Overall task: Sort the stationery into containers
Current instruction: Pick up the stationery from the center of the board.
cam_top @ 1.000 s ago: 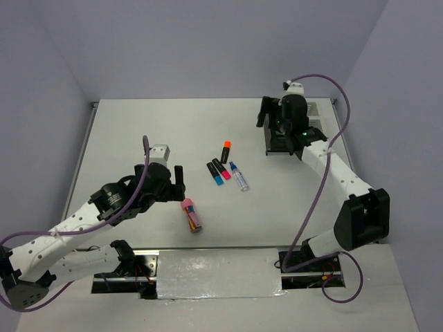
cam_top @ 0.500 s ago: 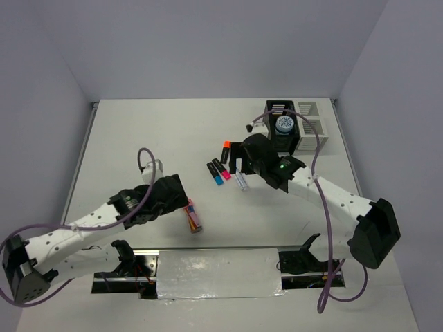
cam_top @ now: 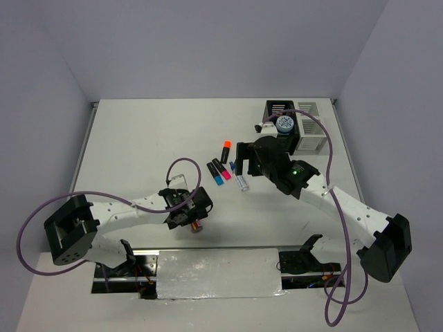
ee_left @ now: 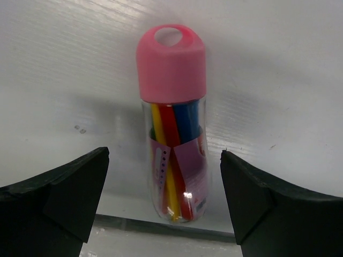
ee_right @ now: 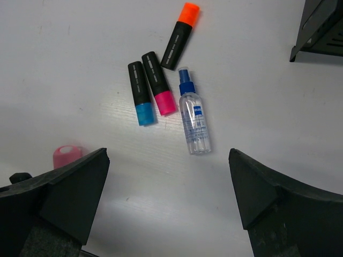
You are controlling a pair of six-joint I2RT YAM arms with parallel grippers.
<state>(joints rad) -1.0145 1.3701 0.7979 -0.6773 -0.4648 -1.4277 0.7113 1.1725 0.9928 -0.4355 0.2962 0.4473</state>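
Observation:
The pink-capped clear tube (ee_left: 171, 134) of coloured pens lies flat near the table's front edge. My left gripper (ee_left: 163, 155) is open and straddles its lower end without touching it. In the top view the left gripper (cam_top: 188, 211) hides most of the tube (cam_top: 196, 226). My right gripper (ee_right: 167, 152) hangs open and empty above the orange (ee_right: 180, 36), pink (ee_right: 159, 83) and blue (ee_right: 140, 92) markers and the clear blue-capped spray bottle (ee_right: 193, 118). A round blue tub sits in the black container (cam_top: 275, 109), which adjoins the white one (cam_top: 313, 130).
The right gripper (cam_top: 243, 160) covers part of the spray bottle in the top view. Grey walls close in the table's left, back and right sides. A metal strip (cam_top: 214, 273) runs along the front edge between the arm bases. Purple cables loop off both arms.
My left gripper has swung right and down over the tube. My right arm has left the containers and come over the markers, and a round blue tub now shows in the black container.

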